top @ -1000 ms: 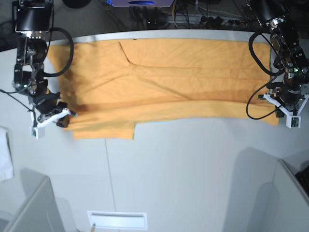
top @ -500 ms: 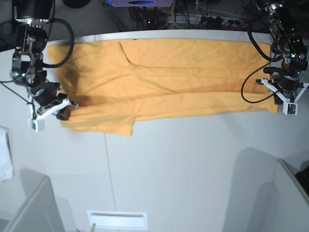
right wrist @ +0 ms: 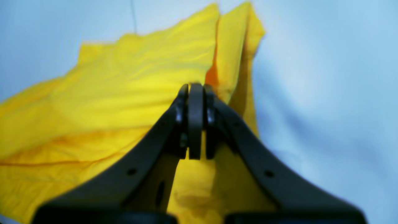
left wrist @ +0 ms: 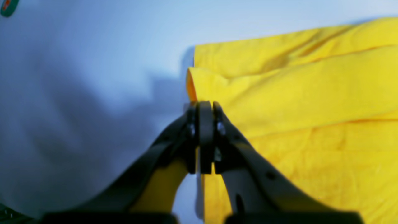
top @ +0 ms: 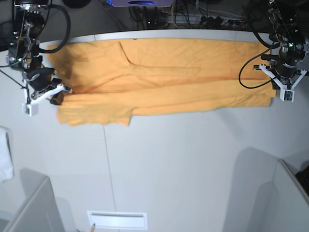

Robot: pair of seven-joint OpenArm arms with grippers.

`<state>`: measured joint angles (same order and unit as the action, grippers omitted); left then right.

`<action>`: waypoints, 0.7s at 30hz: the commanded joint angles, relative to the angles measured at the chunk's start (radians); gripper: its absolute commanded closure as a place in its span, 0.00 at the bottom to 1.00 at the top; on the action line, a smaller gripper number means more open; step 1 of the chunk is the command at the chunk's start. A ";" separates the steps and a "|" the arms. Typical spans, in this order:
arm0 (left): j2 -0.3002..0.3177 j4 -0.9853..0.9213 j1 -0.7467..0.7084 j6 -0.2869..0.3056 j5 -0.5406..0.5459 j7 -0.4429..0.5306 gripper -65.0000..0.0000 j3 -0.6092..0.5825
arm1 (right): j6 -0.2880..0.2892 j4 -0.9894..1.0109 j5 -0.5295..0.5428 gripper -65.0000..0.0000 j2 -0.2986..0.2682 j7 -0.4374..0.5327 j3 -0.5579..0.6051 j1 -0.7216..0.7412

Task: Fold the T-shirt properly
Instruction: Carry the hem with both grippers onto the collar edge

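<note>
So the T-shirt (top: 159, 82) is being stretched out sideways along the far part of the white table (top: 183, 164), with the lower edge being lifted and doubled over toward the back, so a long fold line is being formed across the middle. One sleeve flap (top: 94, 116) is being left hanging out past the fold near the left arm's end.

The left gripper (left wrist: 202, 107) is being kept pinched tight on the fabric edge at its end; in the wrist view the fingers (left wrist: 217, 130) are pressed together with yellow cloth sandwiched at the tips. Same deal for the right gripper (right wrist: 196, 90): its fingers (right wrist: 178, 118) are clamped shut on a bunched corner of the shirt.

A bit of white cloth (top: 5, 157) is being shown at the table's edge, well apart from the shirt.
</note>
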<state>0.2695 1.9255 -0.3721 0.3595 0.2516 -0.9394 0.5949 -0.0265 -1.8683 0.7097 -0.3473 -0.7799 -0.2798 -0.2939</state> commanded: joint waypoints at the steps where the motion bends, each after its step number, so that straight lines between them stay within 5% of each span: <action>1: 0.015 0.021 -0.011 -0.004 -0.002 0.010 1.00 0.007 | 0.001 -0.012 0.008 1.00 -0.017 0.018 -0.009 0.005; 21: 0.015 0.035 -0.132 -0.009 -0.004 0.015 1.00 0.007 | 0.001 0.066 0.006 1.00 -0.008 0.020 -0.005 -0.097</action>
<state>0.2707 1.9457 -0.5026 0.3584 0.2546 -0.9360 0.5949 -0.0269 -1.7859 0.7136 -0.3424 -0.7795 -0.2794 -0.3939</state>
